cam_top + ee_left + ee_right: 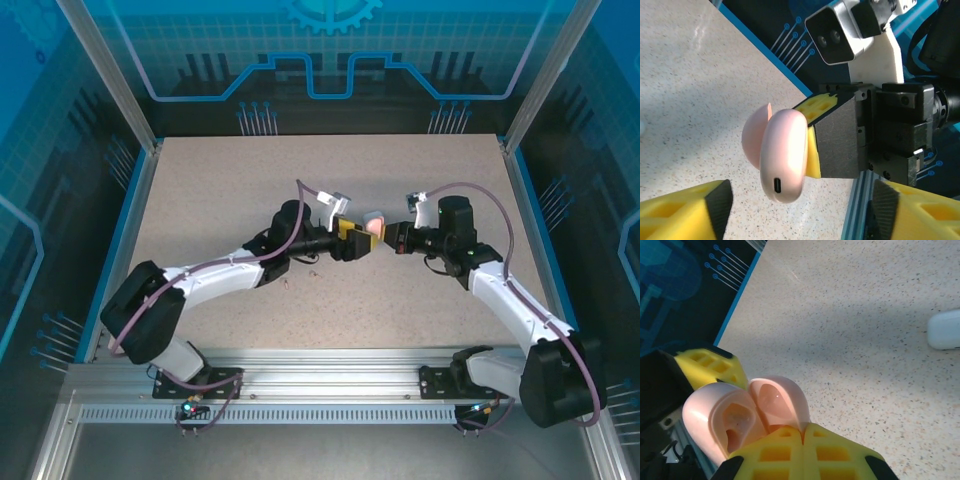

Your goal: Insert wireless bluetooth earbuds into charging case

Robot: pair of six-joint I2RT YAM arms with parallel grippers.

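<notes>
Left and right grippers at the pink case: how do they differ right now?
The left gripper is open, jaws wide apart and empty; the right gripper is shut on the pink case. The left gripper's pads stand clear of the case; the right gripper's pinch it, lid open, above the table. Both carry yellow pads and face each other mid-table.

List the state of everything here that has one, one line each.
pink case: lid open, gripped by the right pincer
right pincer: shut on the pink case
left pincer: open, holding nothing, facing the pink case
white case: lying on the table, apart from both pincers, lid looks shut
</notes>
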